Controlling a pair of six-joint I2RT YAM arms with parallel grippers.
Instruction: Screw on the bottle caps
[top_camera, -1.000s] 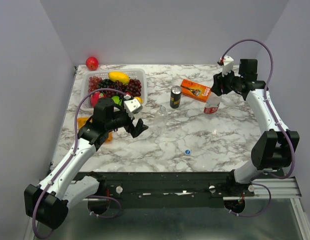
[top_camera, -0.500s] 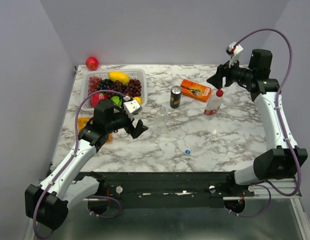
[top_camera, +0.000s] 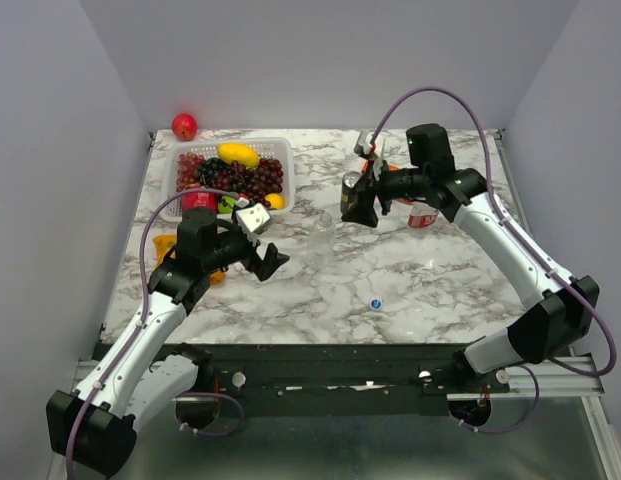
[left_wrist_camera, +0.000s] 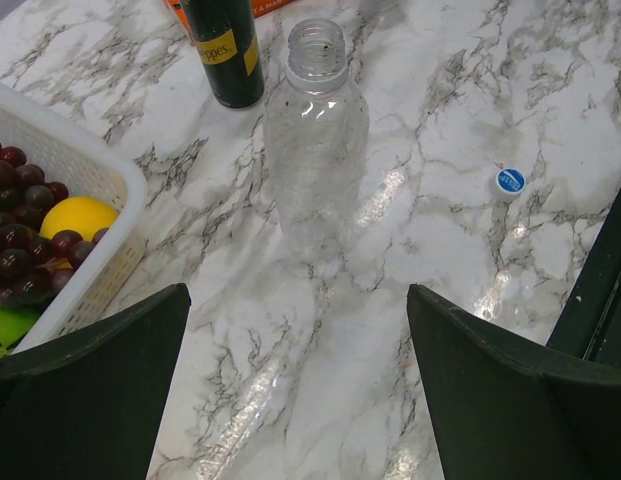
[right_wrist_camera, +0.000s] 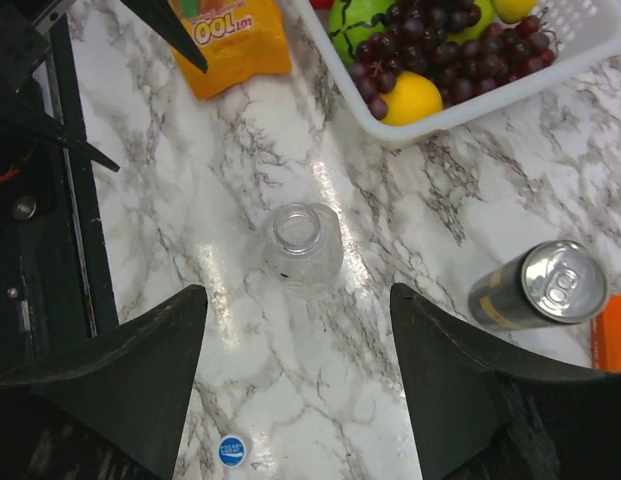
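Observation:
The plain clear bottle (top_camera: pixel 325 232) stands upright and uncapped at mid-table; it also shows in the left wrist view (left_wrist_camera: pixel 315 150) and in the right wrist view (right_wrist_camera: pixel 305 245). The blue cap (top_camera: pixel 376 303) lies on the marble in front of it (left_wrist_camera: pixel 510 180) (right_wrist_camera: pixel 231 450). The red-and-white labelled bottle (top_camera: pixel 422 216) stands behind my right arm; its red cap is hidden. My left gripper (top_camera: pixel 272 260) (left_wrist_camera: pixel 298 300) is open and empty, left of the plain bottle. My right gripper (top_camera: pixel 357 208) (right_wrist_camera: pixel 297 320) is open and empty, hovering above and just right of that bottle.
A dark drink can (top_camera: pixel 349 181) (left_wrist_camera: pixel 225 50) (right_wrist_camera: pixel 540 285) stands behind the plain bottle, with an orange box (top_camera: pixel 395 180) beside it. A white fruit basket (top_camera: pixel 280 150) sits at the back left, an orange pouch (top_camera: pixel 164 244) (right_wrist_camera: pixel 230 35) by the left arm, and a red apple (top_camera: pixel 184 126) in the far corner.
My right arm left the labelled bottle at the back right and swung left to hover by the can and the plain bottle. My left gripper shifted slightly.

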